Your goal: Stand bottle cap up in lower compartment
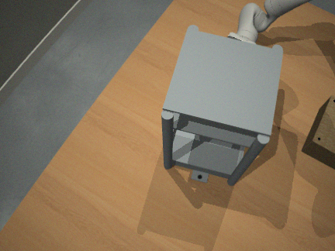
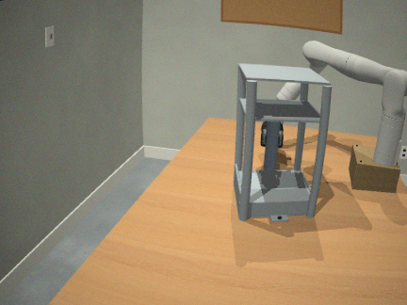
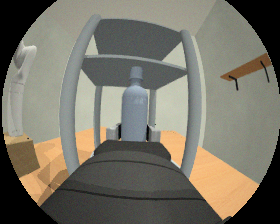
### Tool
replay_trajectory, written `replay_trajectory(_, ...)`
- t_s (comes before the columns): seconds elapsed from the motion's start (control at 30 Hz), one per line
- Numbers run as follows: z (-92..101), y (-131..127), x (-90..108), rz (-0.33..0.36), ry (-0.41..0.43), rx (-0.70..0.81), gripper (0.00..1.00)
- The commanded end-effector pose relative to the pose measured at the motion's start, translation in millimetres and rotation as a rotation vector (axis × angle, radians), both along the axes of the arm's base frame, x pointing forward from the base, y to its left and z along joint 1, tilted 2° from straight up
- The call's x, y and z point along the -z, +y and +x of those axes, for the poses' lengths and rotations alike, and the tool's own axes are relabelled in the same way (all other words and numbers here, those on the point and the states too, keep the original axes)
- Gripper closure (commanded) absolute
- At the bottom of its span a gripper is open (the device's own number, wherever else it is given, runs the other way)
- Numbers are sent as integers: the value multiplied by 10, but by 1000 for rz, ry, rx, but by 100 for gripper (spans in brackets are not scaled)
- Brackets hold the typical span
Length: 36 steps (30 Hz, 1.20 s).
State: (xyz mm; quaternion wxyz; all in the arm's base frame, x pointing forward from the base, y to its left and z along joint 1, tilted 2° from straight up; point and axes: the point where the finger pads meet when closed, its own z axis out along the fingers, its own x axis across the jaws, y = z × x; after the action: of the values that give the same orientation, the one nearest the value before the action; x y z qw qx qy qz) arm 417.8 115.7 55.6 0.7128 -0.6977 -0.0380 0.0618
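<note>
The grey shelving unit [image 1: 222, 95] stands on the wooden table; it also shows in the exterior view [image 2: 280, 141]. My gripper [image 2: 271, 135] is shut on the grey bottle [image 2: 270, 163] at its upper body and holds it upright, cap up, at the front opening of the lower compartment. I cannot tell whether the bottle's base touches the compartment floor. In the wrist view the bottle [image 3: 135, 105] stands between my fingers, with the unit's posts on both sides. In the top view the top shelf hides the gripper and the bottle; only the arm [image 1: 252, 19] shows.
The robot's brown base block [image 2: 374, 169] sits right of the unit, and also shows in the top view [image 1: 323, 132]. A small grey tab with a hole [image 2: 279, 217] lies at the unit's foot. A wall runs behind the table.
</note>
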Motion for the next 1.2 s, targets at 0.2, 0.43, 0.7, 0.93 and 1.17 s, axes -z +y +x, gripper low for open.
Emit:
replay_trajectory(0.2,-49,117,-25,2,1,-5,100)
replay_trajectory(0.43,-69,177,-27,2,1,-5,100)
replay_trajectory(0.7,-74,193,-27,2,1,-5,100)
replay_trajectory(0.93,-74,193,-27,2,1,-5,100)
replay_trajectory(1.17,-74,193,-27,2,1,-5,100)
